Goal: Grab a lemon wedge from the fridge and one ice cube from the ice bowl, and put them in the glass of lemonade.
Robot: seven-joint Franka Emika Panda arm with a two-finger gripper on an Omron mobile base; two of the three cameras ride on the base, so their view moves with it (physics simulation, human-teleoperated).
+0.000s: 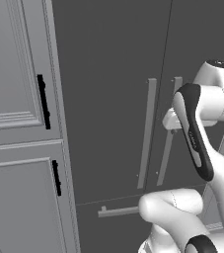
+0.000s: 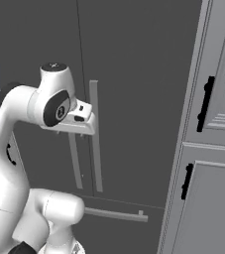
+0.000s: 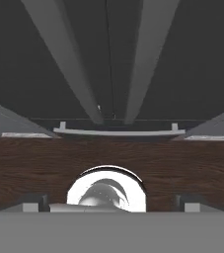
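Observation:
The fridge (image 1: 108,74) (image 2: 134,59) fills the middle, a tall dark grey unit with both doors shut. Two long grey bar handles (image 1: 147,133) (image 2: 95,144) run down either side of the door seam. My gripper (image 2: 85,118) (image 1: 171,118) hovers right in front of the upper part of these handles, partly hidden by my own arm in the left base view. In the hand view the handles (image 3: 69,59) run away below my gripper (image 3: 112,203), whose fingertips (image 3: 32,202) stand wide apart with nothing between them. The lemon wedge, the ice bowl and the glass of lemonade are out of view.
Light grey panelled cabinets with black handles flank the fridge (image 1: 15,99) (image 2: 218,99). A horizontal bar handle (image 1: 118,211) (image 2: 116,214) (image 3: 118,132) crosses the fridge's lower drawer. Dark wooden floor (image 3: 34,163) lies below.

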